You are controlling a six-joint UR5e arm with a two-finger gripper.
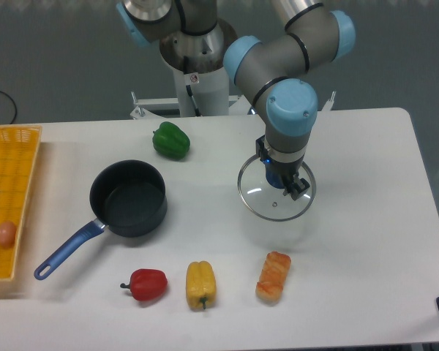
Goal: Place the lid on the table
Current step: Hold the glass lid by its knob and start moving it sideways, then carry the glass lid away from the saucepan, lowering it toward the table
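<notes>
The round glass lid [257,199] with its thin metal rim is right of centre over the white table [366,219]. My gripper [280,183] points straight down over the lid's middle, and its dark fingers are closed on the small blue knob. The lid hangs level and well clear of the tabletop. The dark saucepan [128,199] with the blue handle stands open and uncovered to the left.
A green pepper [170,140] lies behind the pan. A red pepper [147,284], a yellow pepper [200,284] and an orange bread-like piece [274,276] lie along the front. A yellow gridded tray [11,175] with an egg [6,233] is at the left edge.
</notes>
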